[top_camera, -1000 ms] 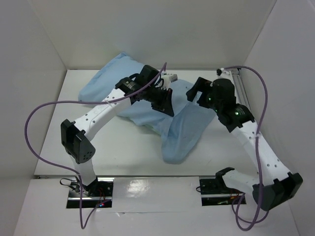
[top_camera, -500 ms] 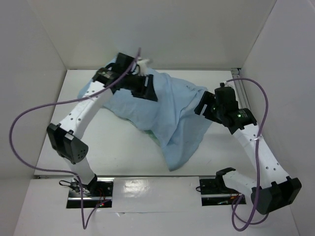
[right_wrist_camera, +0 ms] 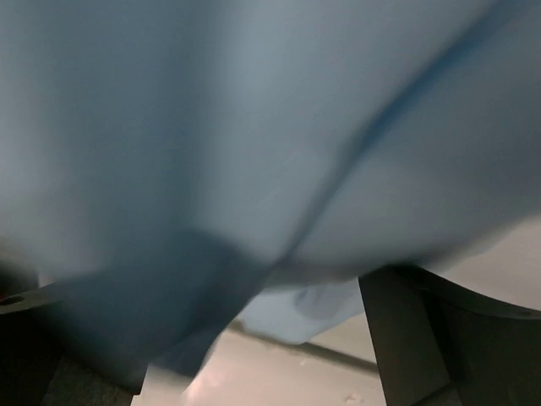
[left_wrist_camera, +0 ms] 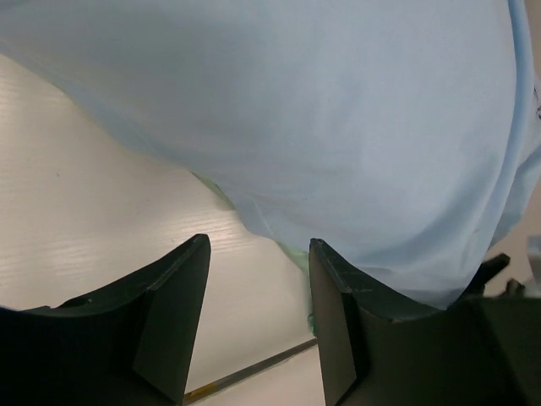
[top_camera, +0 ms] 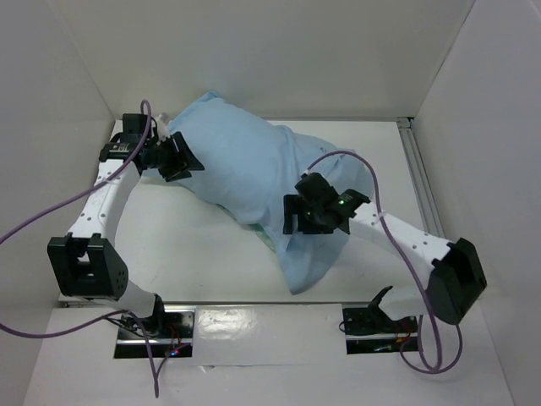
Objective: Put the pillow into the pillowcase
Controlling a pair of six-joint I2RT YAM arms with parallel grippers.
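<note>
The pillow is hidden inside the pillowcase [top_camera: 245,161], whose 5 o'clock end is blurred across the spread right gripper [top_camera: 291,217]; the left gripper [top_camera: 186,156], at 9 o'clock, is parted and holds nothing.

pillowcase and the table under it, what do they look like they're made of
The pillowcase looks like thin woven cloth, light blue and matte: it drapes in soft folds and wrinkles, with a green edge showing at its underside. Whether it is cotton or a blend I cannot tell. The table looks like a smooth white board, perhaps laminate, with a slight sheen.
</note>
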